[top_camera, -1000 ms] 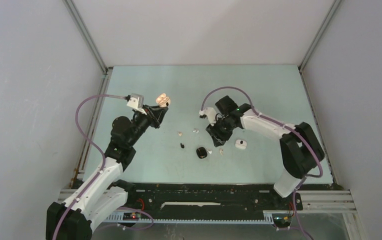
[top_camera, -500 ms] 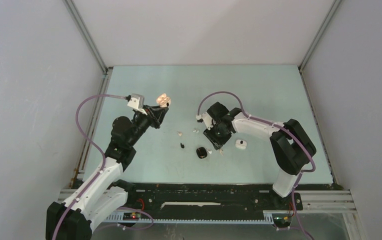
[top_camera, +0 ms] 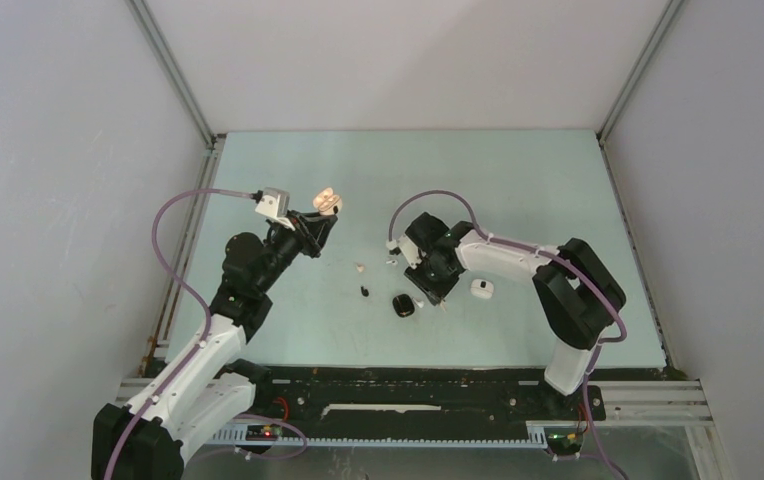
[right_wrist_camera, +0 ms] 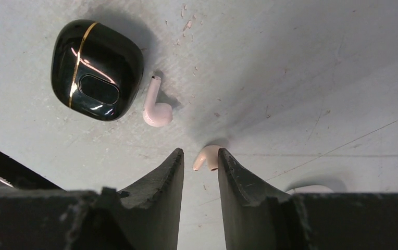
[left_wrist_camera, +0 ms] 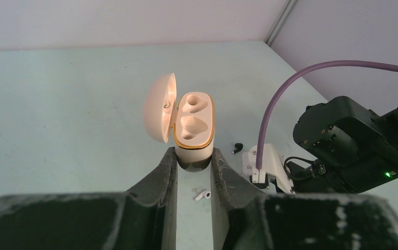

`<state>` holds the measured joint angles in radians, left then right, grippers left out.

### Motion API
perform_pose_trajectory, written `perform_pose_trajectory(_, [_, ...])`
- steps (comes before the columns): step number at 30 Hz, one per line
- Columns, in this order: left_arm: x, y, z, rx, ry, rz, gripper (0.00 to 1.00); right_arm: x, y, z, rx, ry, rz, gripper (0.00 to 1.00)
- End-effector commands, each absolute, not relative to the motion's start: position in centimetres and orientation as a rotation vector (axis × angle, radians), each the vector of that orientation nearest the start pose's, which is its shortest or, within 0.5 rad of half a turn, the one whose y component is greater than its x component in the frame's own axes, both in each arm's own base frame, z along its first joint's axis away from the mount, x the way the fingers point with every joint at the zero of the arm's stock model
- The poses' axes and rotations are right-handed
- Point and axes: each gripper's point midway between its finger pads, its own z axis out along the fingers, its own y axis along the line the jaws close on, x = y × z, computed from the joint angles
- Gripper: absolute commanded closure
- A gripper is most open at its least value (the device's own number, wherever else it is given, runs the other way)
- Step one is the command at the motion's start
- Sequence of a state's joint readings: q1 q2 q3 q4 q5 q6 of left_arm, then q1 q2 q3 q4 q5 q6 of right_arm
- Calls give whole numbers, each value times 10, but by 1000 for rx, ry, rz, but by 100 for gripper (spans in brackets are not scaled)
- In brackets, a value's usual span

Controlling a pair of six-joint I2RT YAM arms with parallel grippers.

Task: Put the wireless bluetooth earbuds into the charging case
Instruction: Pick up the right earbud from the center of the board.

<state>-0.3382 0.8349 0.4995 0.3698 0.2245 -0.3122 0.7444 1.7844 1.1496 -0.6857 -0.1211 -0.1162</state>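
Left gripper [left_wrist_camera: 193, 155] clenched on open beige charging case [left_wrist_camera: 193, 125], both wells empty. Right gripper [right_wrist_camera: 200, 152] fingers parted, holding nothing. Beige earbud [right_wrist_camera: 210, 155] on table [right_wrist_camera: 301, 73] just past fingertips, long axis roughly across gap. Right arm nearer.

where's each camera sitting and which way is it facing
top external: above and behind, looking down on the table; both arms show.
left wrist: faces along the left gripper at the open beige case it holds.
right wrist: faces down past the right gripper at a pale earbud and the black case.
shared: top and right wrist both show the black case.
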Motion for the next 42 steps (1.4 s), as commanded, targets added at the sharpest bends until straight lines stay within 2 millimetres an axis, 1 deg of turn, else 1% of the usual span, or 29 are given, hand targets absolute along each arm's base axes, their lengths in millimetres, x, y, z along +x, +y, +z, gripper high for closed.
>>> perform_pose_trajectory(1, [299,-162,282,239,1486,-682,99,240,237,26,-1234,2638,207,68])
perform_pose_trajectory(6, [299,-163,283,241,1484,-683,99,240,234,22,-1223,2646,174,71])
perform_pose_trajectory(8, [299,-163,284,242,1482,-683,99,239,234,21,-1229,2644,170,69])
perform_pose_trajectory(11, [299,-163,285,243,1480,-684,99,240,234,21,-1232,2639,155,63])
perform_pose_trajectory(13, [298,-163,284,245,1482,-685,99,239,233,20,-1234,2644,153,62])
perform_pose_trajectory(30, [298,-163,285,248,1481,-683,99,231,225,7,-1225,2706,120,63])
perform_pose_trajectory(39, [299,-163,284,250,1485,-683,99,228,225,3,-1234,2723,128,64])
perform_pose_trajectory(42, [299,-164,284,252,1483,-683,99,223,231,9,-1230,2731,235,55])
